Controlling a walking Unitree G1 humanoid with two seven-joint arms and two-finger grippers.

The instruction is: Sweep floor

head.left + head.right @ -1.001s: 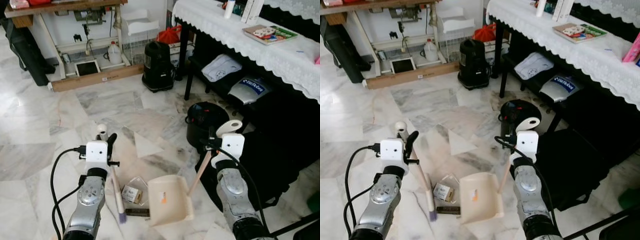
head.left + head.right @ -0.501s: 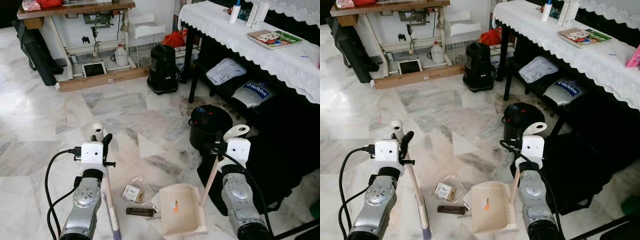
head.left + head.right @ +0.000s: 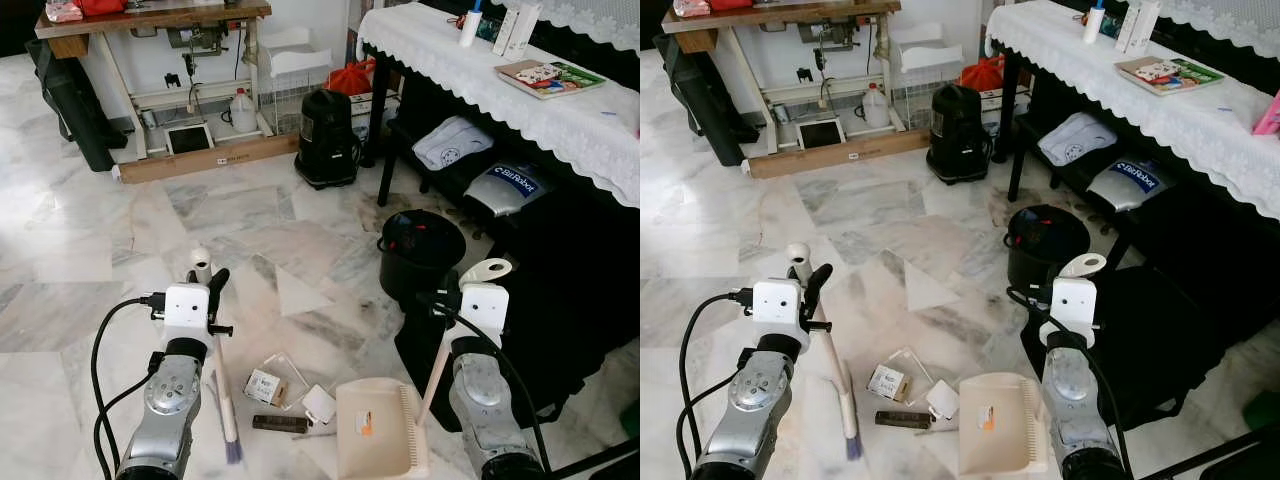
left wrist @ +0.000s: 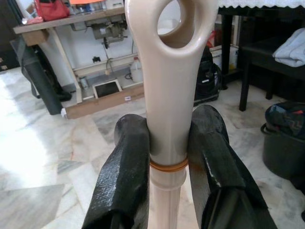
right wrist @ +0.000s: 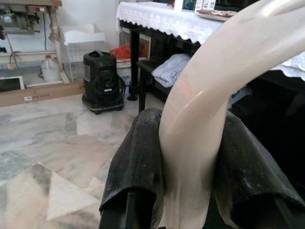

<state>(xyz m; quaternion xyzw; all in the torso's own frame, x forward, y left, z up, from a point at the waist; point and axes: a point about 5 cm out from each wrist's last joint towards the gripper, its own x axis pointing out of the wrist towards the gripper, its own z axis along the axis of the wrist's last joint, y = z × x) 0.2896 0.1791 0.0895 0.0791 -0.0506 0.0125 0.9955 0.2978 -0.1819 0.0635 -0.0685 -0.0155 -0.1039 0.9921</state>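
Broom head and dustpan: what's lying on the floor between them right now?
In the left eye view, between the broom head and the dustpan lie a small printed box, a dark flat bar and a white scrap.

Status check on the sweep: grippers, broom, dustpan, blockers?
Left gripper shut on broom handle; right gripper shut on dustpan handle. Dustpan on floor, litter just left of it, unswept. Black bucket ahead, outside sweep path.

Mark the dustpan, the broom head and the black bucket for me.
dustpan (image 3: 372, 440), left eye view, on the flat beige tray.
broom head (image 3: 233, 452), left eye view, on the purple bristles at the floor.
black bucket (image 3: 420, 262), left eye view, on its front wall.
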